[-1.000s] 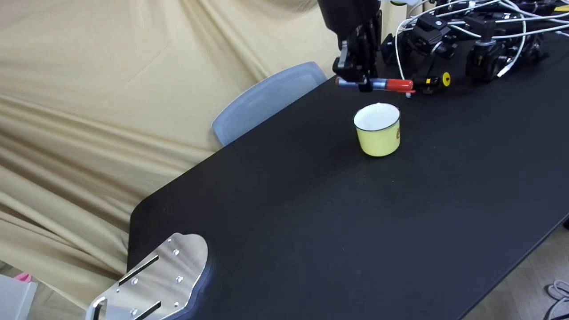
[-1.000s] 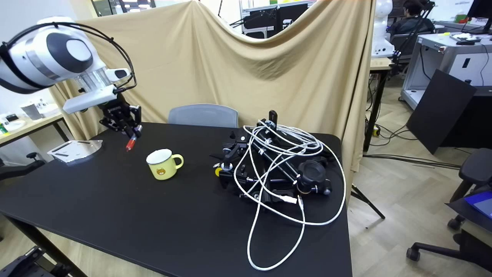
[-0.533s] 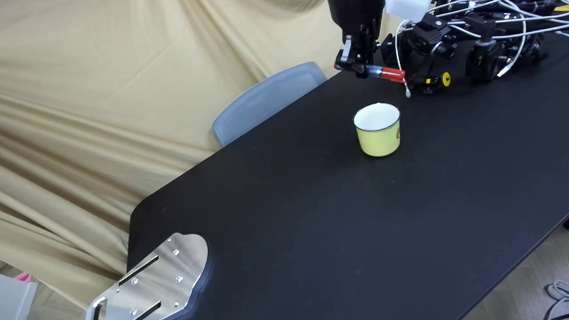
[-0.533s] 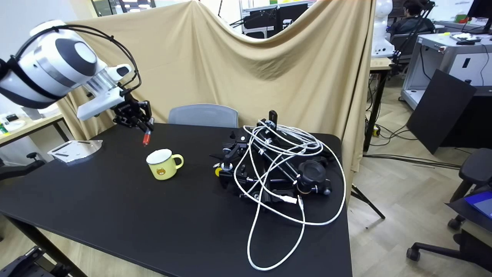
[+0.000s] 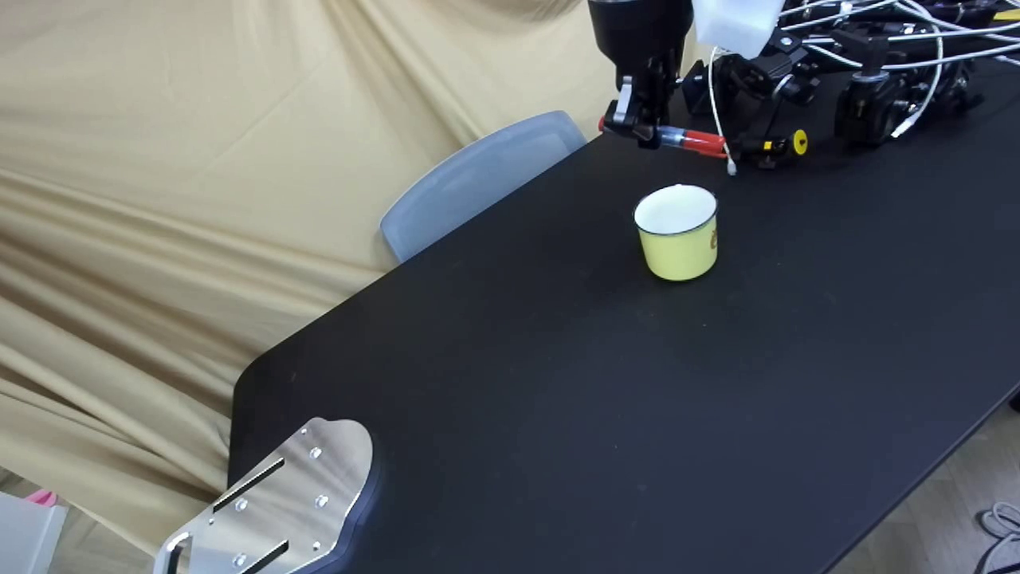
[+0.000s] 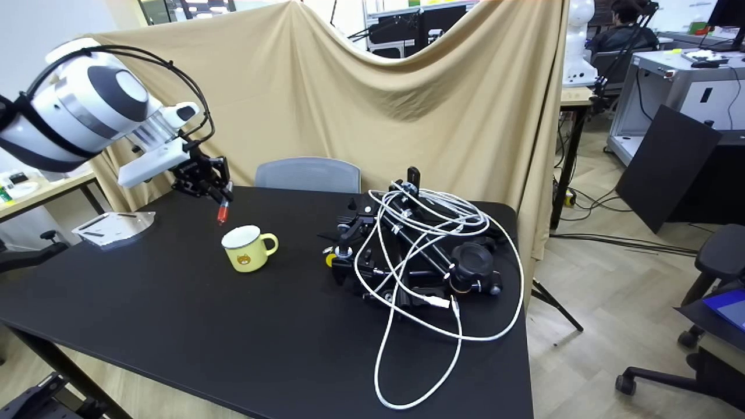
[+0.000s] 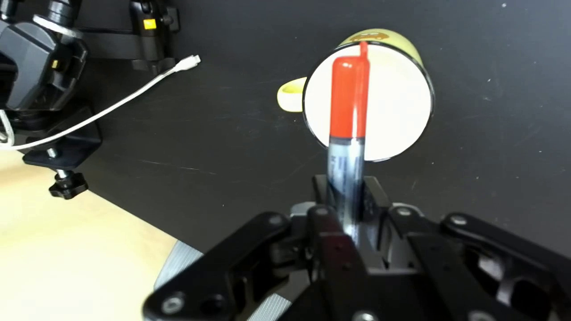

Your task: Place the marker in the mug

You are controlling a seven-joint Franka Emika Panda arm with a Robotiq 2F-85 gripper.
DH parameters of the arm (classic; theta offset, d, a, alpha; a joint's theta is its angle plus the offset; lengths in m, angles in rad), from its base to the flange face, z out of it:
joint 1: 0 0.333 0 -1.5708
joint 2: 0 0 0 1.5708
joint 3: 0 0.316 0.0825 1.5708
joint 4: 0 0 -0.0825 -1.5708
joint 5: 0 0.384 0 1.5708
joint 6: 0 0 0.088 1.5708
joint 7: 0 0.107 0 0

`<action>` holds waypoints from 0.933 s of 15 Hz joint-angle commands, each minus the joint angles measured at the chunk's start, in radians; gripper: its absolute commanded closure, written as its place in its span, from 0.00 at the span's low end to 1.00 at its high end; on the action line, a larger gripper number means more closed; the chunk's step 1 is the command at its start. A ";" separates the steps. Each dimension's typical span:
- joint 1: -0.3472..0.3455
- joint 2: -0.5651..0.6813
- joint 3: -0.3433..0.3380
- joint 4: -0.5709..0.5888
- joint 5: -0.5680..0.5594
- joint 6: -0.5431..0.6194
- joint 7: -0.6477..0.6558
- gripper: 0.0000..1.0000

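Wrist view: tool (image 7: 348, 191) w/ marker (image 7: 347, 149) gripped nr mug (image 7: 397, 100).

The rounded white arm (image 6: 87, 93) bears dark grey patches (image 6: 110, 87) and a silvery band (image 6: 84, 110), with black cables (image 6: 170, 63) tied together in an arc and a flat white slab (image 6: 152, 163), while the black gripper (image 7: 348, 191) has jointed links (image 7: 223, 258) with silver screws (image 7: 173, 305).

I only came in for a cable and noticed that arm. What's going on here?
A robot arm is holding a red-capped marker, its jaws closed around it. The marker is up in the air, clear of the yellow mug, which stands upright on the black table. The marker is probably meant for the mug, but it isn't in there yet.
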 commanded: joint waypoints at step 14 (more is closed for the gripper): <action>0.034 0.139 -0.115 0.099 -0.827 0.269 0.957 0.95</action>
